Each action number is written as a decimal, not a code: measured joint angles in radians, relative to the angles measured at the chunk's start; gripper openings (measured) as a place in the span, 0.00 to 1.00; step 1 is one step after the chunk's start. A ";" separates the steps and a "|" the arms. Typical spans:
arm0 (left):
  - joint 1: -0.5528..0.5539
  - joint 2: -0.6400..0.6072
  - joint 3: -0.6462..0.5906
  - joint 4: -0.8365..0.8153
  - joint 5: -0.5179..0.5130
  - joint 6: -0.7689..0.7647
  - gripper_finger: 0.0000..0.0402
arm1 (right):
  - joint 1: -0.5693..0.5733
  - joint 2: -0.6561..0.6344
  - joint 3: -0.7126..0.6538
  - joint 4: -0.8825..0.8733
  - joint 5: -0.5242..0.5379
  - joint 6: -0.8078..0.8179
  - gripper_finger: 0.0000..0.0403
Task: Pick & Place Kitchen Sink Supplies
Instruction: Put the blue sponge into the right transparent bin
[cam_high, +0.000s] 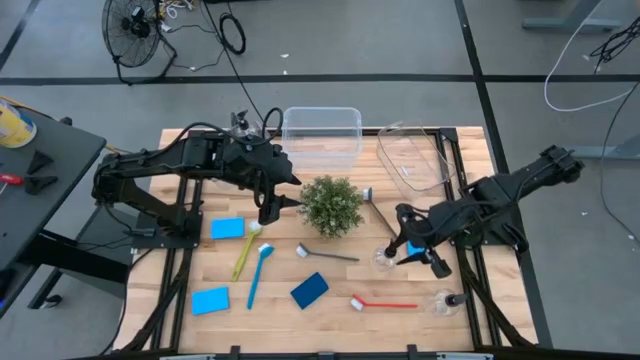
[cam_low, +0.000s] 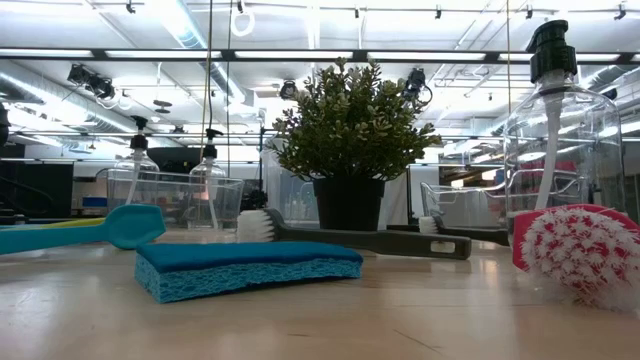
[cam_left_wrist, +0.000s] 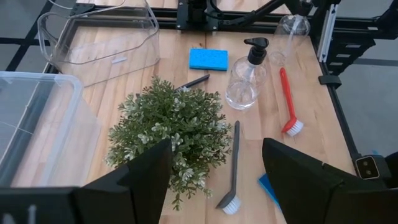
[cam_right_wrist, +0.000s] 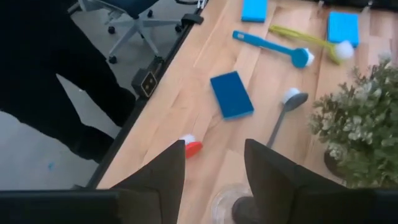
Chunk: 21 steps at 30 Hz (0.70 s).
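wooden slat table (cam_high: 340, 300) mid-frame, grey floor around, fan (cam_high: 135, 30) upper left; left gripper (cam_high: 272, 208) spread wide by plant (cam_high: 332, 205), right gripper (cam_high: 412, 250) unclenched over bottle (cam_high: 386, 259)

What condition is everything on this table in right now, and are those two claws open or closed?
Left gripper: open, empty, above the plant.
Right gripper: open, over a clear bottle.
Plant: upright in its pot.
Clear bottle: standing, cap on.
Second bottle: standing near the table's edge.
Grey brush: lying flat.
Red brush: lying flat.
Two clear bins: empty.
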 joint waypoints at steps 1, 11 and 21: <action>0.000 0.000 0.000 0.000 0.000 0.000 0.63 | 0.008 0.000 0.000 -0.014 0.006 0.012 0.42; 0.000 0.000 0.000 0.000 0.000 0.001 0.63 | 0.050 0.000 0.000 -0.107 0.026 0.079 0.42; -0.017 0.000 0.000 -0.065 0.138 0.034 0.63 | 0.049 0.000 0.000 -0.129 0.049 0.091 0.42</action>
